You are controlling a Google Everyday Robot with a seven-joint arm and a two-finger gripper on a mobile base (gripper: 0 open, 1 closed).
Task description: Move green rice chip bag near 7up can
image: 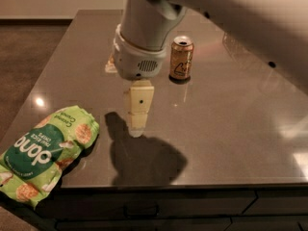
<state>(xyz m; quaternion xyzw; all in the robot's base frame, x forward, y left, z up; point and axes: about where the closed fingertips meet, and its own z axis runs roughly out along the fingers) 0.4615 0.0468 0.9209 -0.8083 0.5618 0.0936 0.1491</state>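
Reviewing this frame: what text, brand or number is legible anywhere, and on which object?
"dang": large white letters on the green rice chip bag, at the front left of the table.
Bag's smaller print: too blurred to read.
Gold can: dark script, unreadable.
Gripper, hovering above the table right of the bag: no readable marking.

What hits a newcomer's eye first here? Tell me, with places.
The pale arm fills the top centre, its tool hanging over the middle of the table and casting a dark shadow. The green bag lies at the front left corner, overhanging the edge, and a gold can stands just right of the arm.
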